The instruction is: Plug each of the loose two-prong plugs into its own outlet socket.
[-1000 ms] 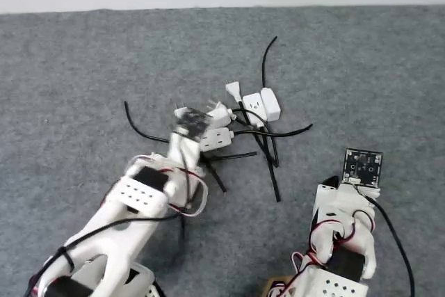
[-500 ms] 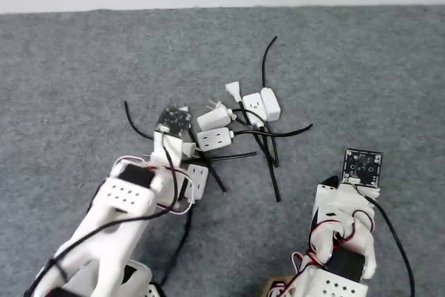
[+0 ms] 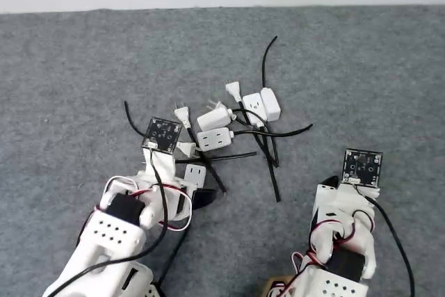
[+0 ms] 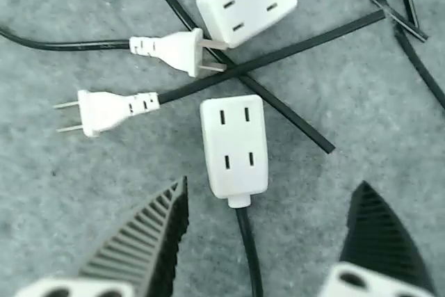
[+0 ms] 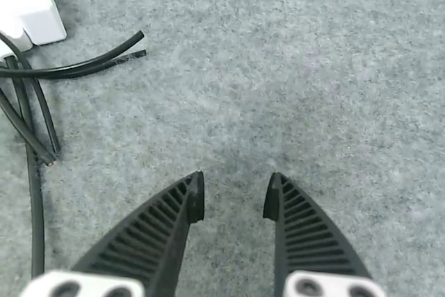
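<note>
Broadly, the grey mat (image 3: 361, 67) carries everything, with a tangle of black cords (image 4: 278, 52) lying around its middle. The left gripper (image 4: 272, 189) hangs over the tangle's near side, jaws spread wide and empty, straddling the cord end of the near socket (image 4: 234, 147). The right gripper (image 5: 236, 179) sits toward the mat's near right corner, jaws parted a little with nothing between them. A far socket (image 4: 247, 1) lies just beyond the near one. Two loose plugs rest beside them, neither inserted: the far plug (image 4: 177, 50), its prongs over a crossing cord, and the near plug (image 4: 104, 110), pointing away from the sockets.

The plugs look light, hard and smooth, so they could twist in the jaws. The flat sides of the body, just behind the prongs, seem the best hold. The cords look springy and may drag on their neighbours. The sockets would likely slide unless the other gripper pins them.

No writing is readable on plugs or sockets, and print on the camera board (image 3: 162, 135) is too small to tell.
</note>
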You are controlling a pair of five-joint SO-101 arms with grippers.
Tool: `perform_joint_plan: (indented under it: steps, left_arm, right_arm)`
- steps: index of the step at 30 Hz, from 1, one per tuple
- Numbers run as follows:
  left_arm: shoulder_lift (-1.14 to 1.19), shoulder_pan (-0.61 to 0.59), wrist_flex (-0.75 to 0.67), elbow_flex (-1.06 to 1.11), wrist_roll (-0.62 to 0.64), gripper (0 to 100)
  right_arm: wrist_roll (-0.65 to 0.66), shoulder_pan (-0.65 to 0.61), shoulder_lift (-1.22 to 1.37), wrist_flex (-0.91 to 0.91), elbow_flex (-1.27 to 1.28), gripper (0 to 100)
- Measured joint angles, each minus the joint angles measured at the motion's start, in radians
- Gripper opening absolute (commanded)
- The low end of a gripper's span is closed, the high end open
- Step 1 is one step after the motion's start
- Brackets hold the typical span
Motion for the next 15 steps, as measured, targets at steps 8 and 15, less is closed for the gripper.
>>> perform_joint_plan:
  steps: [8, 15]
  left_arm:
    - [0.354, 0.0, -0.124, -0.104, 0.078, 36]
    - [0.58, 0.009, -0.129, -0.218, 0.123, 35]
  right_arm:
    - [0.0, 0.0, 0.0, 0.0, 0.0, 15.1]
    - [0.0, 0.0, 0.0, 0.0, 0.0, 15.1]
